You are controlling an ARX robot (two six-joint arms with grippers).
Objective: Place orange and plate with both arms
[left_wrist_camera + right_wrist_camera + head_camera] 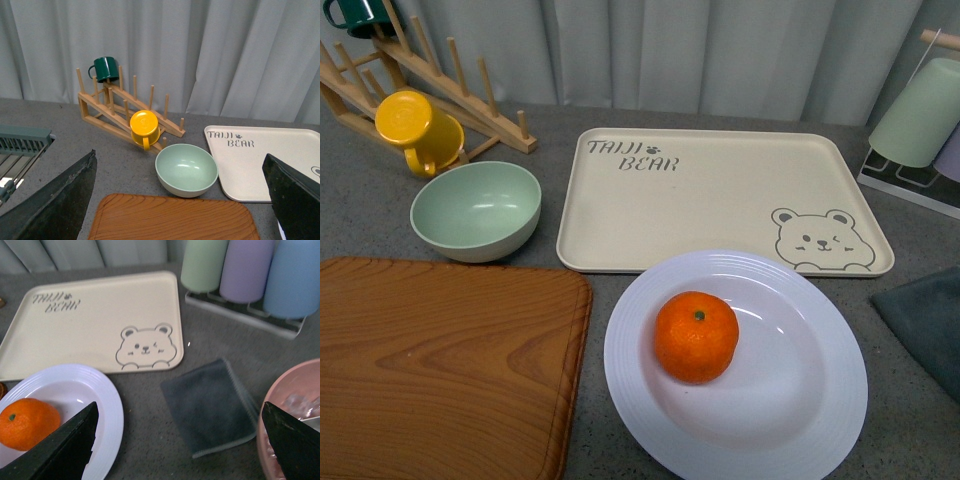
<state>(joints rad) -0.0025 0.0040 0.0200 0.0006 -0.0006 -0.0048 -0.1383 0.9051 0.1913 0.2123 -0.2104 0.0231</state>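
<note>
Grey speckled tabletop, pale curtain behind.

Front view: small round bright-orange mandarin (696, 337) sits in well of large round white ridged-rim plate (820, 420). Plate's far rim overlaps near edge of beige rectangular bear tray (720, 190). Pale green bowl (476, 210) just beyond brown wooden cutting board (440, 350).

Left wrist view: left gripper (178, 156) jaws spread wide, holding nothing, above bowl and board.

Right wrist view: right gripper (180, 405) jaws wide apart, empty, above folded grey cloth (210, 407); mandarin on plate beside one dark finger (60, 450)
</note>
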